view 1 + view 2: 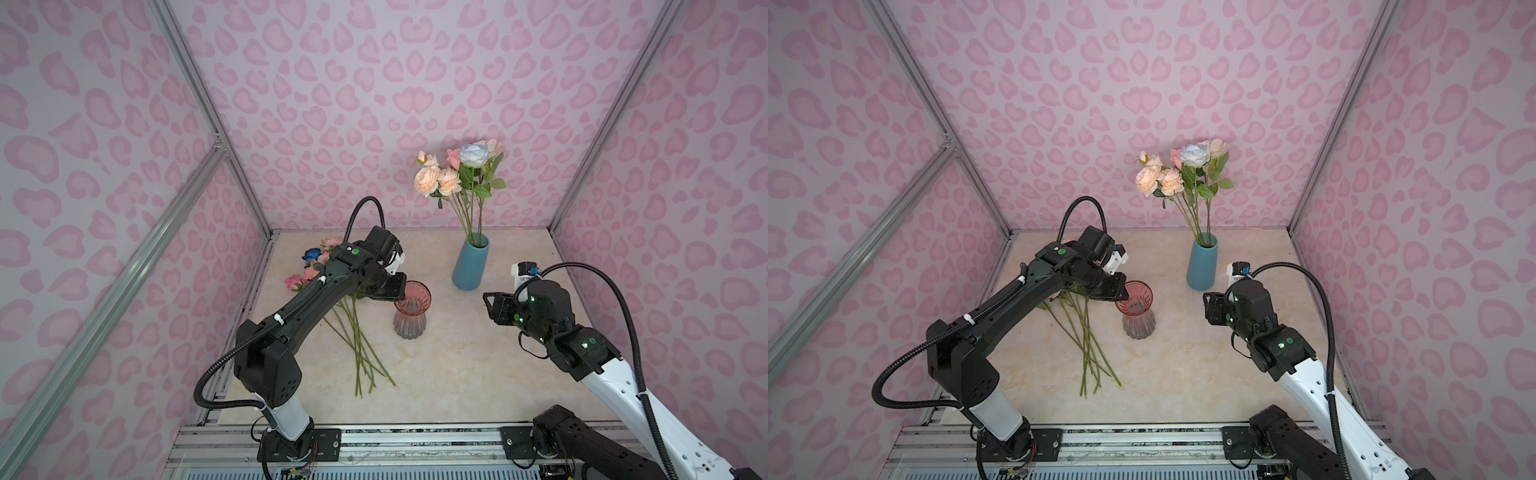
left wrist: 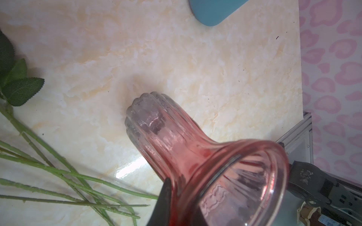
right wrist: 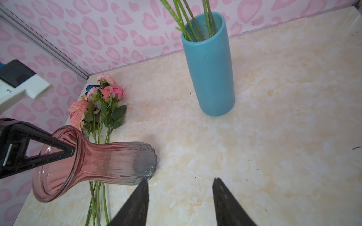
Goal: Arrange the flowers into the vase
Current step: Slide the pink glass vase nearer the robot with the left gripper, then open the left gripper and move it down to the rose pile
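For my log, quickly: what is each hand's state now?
Left hand: closed on the rim of the pink glass vase.
Right hand: open, holding nothing.

My left arm [image 1: 307, 307] reaches from the lower left toward mid-frame in both top views. My left gripper [image 1: 400, 293] is pinched onto the rim of the pink glass vase [image 1: 409, 320]. My right arm [image 1: 615, 374] rises from the lower right with its wrist bent leftward. My right gripper [image 3: 180, 184] has its jaws parted and holds nothing.
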### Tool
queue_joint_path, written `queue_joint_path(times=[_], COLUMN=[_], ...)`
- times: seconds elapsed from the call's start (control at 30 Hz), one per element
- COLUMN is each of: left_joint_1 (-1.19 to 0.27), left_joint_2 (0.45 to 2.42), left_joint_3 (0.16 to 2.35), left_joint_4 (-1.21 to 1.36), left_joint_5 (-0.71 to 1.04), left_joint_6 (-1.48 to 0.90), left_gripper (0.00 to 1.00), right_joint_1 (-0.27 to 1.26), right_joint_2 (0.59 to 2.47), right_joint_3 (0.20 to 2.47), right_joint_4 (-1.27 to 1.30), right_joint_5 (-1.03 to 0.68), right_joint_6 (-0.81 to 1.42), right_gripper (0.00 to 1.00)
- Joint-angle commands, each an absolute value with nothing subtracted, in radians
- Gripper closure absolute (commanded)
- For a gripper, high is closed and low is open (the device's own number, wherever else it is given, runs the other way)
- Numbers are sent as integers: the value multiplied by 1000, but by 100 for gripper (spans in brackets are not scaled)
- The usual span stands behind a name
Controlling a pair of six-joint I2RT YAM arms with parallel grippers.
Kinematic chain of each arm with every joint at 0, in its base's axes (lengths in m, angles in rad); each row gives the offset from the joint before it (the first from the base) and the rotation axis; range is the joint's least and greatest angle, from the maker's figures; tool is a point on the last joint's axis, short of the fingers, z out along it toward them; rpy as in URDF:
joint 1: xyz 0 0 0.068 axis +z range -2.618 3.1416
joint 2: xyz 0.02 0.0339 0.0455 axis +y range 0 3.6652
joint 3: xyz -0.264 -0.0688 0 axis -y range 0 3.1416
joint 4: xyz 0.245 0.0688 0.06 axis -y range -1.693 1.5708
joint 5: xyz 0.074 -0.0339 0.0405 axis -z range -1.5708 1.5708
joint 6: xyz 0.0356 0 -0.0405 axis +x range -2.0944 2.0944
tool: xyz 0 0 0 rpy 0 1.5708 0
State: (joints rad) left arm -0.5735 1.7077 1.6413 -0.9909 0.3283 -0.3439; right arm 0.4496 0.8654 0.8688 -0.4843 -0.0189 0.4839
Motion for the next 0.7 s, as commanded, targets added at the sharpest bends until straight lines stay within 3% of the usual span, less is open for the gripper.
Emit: queue_joint_path(times=[0.0,0.07,0.23,0.4,0.5,0.57,0.67], left_joint_1=[-578,-578,-578,-576,-575,-568,-530], left_joint_2=[1715,1736,1797,1813,1804,1776,1702], left_joint_3=[1670,1685,1738,1760,1780,1789,1806], left_joint_4=[-1009,-1035,-1060,-1044,-1056,-1058,-1049], left_joint_5=[356,338,354,332,291,249,199], left_joint_6=[-332,-316,-306,-305,-294,-288,-287], left_gripper=[97,94,77,69,65,54,48], right_joint_1=[451,451,451,451,451,451,451], right_joint_2=[858,850,828,770,764,768,778], right_joint_3=[867,865,865,864,872,874,874], right_joint_4=[-512,-514,-520,-524,-535,-535,-523], right_joint_5=[0,0,16,38,33,22,11], right_joint_6=[471,472,466,457,449,443,442], right_gripper=[46,46,45,44,43,43,43])
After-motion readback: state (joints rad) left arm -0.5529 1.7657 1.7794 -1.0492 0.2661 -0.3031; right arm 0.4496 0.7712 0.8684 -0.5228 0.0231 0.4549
